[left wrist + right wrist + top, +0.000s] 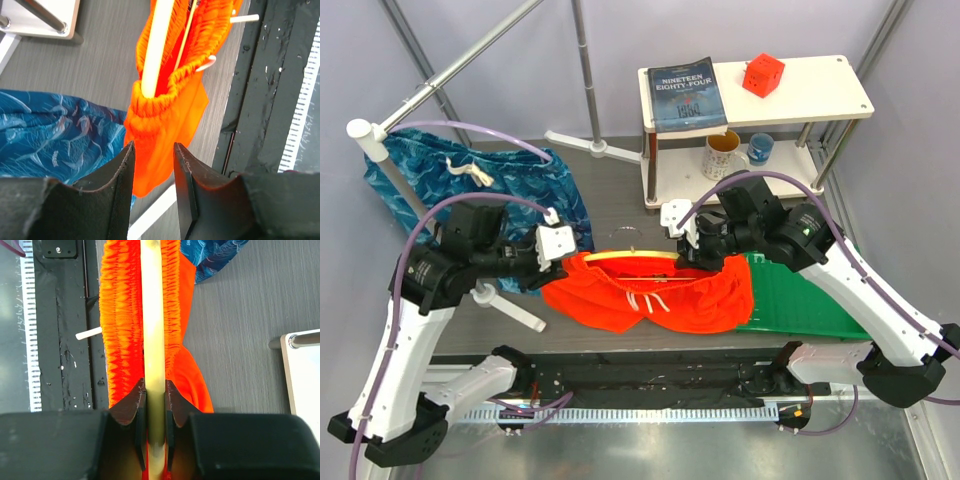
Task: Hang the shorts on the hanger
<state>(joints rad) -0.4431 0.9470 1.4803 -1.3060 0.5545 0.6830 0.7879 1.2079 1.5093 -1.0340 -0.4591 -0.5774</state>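
Two-handed: clamping stiff hanger (152, 315) in right tool (155, 387), holding left tool (153, 147) parted, empty, ready to pinch soft, light shorts (167, 112) by waistband (117, 315).

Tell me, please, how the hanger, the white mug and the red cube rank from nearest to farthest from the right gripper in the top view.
1. The hanger: clamped in the right gripper, running to its left through the shorts.
2. The white mug: behind the gripper, on the lower shelf.
3. The red cube: farthest back, on the top shelf.
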